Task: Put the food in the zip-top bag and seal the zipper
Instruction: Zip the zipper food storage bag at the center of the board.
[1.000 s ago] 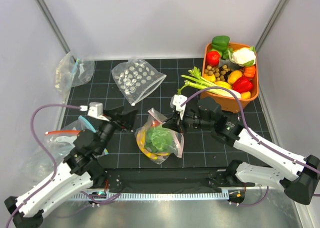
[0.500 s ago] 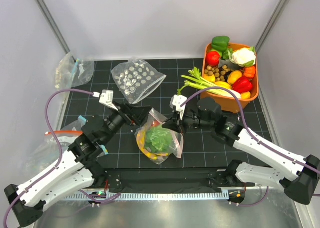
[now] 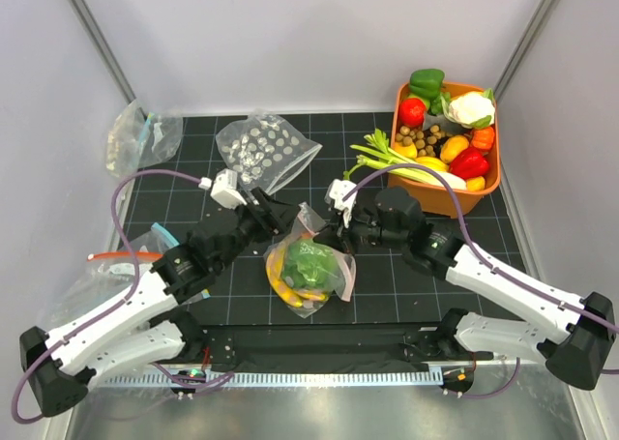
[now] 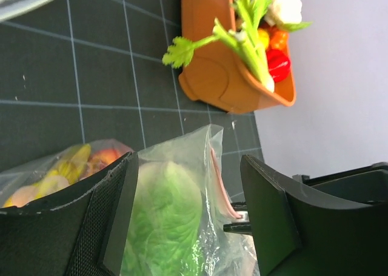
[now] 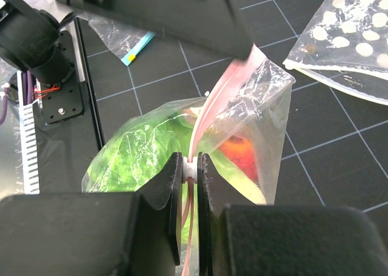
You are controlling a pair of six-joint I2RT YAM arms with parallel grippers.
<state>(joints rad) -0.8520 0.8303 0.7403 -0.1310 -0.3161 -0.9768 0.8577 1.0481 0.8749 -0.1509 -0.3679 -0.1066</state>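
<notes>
Pink zipper (image 5: 209, 99) pinched in right jaws; left jaws wide, straddling zip-top bag (image 3: 329, 278) mouth, seemingly untouching; orange bin (image 4: 212, 82) beyond.

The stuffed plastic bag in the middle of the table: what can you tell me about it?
It's a clear, crinkled zip-top bag held upright over the black gridded mat, bulging with a green lettuce, yellow banana and red fruit. The right gripper pinches its pale pink zip strip; the open left gripper flanks its upper part.
</notes>
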